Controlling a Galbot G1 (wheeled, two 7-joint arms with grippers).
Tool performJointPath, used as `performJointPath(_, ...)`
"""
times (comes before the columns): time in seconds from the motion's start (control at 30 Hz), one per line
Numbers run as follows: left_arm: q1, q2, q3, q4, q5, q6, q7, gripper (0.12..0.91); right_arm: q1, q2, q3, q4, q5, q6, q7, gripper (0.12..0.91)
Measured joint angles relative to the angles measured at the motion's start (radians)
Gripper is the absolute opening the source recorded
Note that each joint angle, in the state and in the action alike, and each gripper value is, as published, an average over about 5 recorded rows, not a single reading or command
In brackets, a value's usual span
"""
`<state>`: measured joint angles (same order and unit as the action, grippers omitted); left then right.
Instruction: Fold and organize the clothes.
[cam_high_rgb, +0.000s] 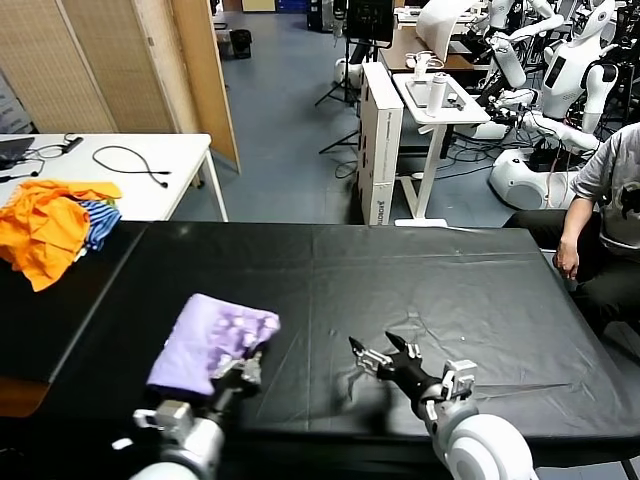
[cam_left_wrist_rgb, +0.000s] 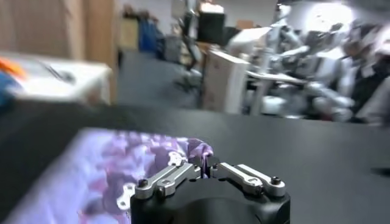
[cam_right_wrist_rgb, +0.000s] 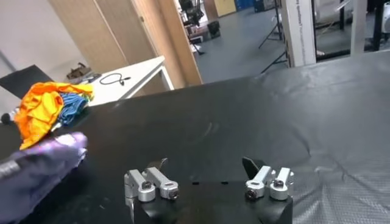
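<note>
The left claw (cam_high_rgb: 243, 372), its metal fingers (cam_left_wrist_rgb: 177, 173) pressed together on the near edge of the pale lavender short-sleeved cotton T-shirt (cam_high_rgb: 212, 343), is raised above the front left of the black-covered surface (cam_high_rgb: 420, 280). In the left wrist view the fingertips meet right at a bunched fold of the cloth, where a darker purple printed pattern shows. The T-shirt is held up as a bunched bundle above the surface's front-left part, its plain side up toward the near end and the printed patches toward its far edge.

Well apart to the right, the right claw (cam_high_rgb: 382, 351) hovers well above the bare black covering near the front middle, its fingers (cam_right_wrist_rgb: 151, 184) spread wide and holding nothing. The covering around it is lightly creased.

Farther out, on the left edge of the surface, lies a heap of orange and blue-striped garments (cam_high_rgb: 55, 225), well apart from the T-shirt. Behind it stands a white table (cam_high_rgb: 150, 180) with a black cable (cam_high_rgb: 130, 162) on top. At the far right a seated person in a grey shirt (cam_high_rgb: 610, 220) rests a hand beside the surface's corner.
</note>
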<state>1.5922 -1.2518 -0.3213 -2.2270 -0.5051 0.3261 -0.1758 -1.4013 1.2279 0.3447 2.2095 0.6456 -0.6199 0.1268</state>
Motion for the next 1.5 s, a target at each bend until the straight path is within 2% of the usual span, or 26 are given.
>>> performJointPath(0.2, -0.056, -0.096, 0.062, 0.065, 0.026, 0.0, 0.001, 0.176, 0.004, 0.006, -0.016, -0.007, 0.002, -0.004, -0.003, 0.907)
performJointPath(0.33, -0.065, -0.129, 0.073, 0.089, 0.076, -0.008, 0.027, 0.197, 0.012, 0.005, -0.025, -0.012, 0.031, -0.019, -0.002, 0.907)
performJointPath(0.47, -0.057, -0.131, 0.069, 0.083, 0.124, -0.013, 0.061, 0.362, 0.027, 0.002, -0.039, -0.026, 0.079, -0.037, 0.006, 0.907)
performJointPath(0.63, -0.055, -0.112, 0.038, 0.046, 0.132, -0.013, 0.077, 0.702, 0.055, 0.0, -0.065, -0.054, 0.169, -0.073, 0.026, 0.907)
performJointPath(0.73, -0.058, -0.094, 0.007, 0.028, 0.135, -0.026, 0.078, 0.849, 0.079, 0.004, -0.084, -0.075, 0.212, -0.09, 0.036, 0.907)
performJointPath(0.83, -0.06, -0.079, -0.022, 0.023, 0.139, -0.036, 0.075, 0.9, 0.105, 0.012, -0.108, -0.101, 0.226, -0.095, 0.04, 0.907)
performJointPath(1.03, -0.049, -0.079, -0.04, 0.029, 0.173, -0.041, 0.073, 0.907, 0.149, 0.036, -0.164, -0.151, 0.198, -0.095, 0.029, 0.882)
performJointPath(1.13, -0.046, -0.084, -0.044, 0.031, 0.18, -0.045, 0.073, 0.907, 0.164, 0.047, -0.19, -0.173, 0.186, -0.093, 0.02, 0.765)
performJointPath(1.4, -0.043, -0.087, -0.06, 0.034, 0.182, -0.056, 0.071, 0.907, 0.179, 0.062, -0.22, -0.197, 0.161, -0.086, 0.003, 0.295)
performJointPath(1.5, -0.04, -0.089, -0.066, 0.036, 0.185, -0.062, 0.071, 0.907, 0.176, 0.058, -0.209, -0.192, 0.152, -0.084, 0.004, 0.169)
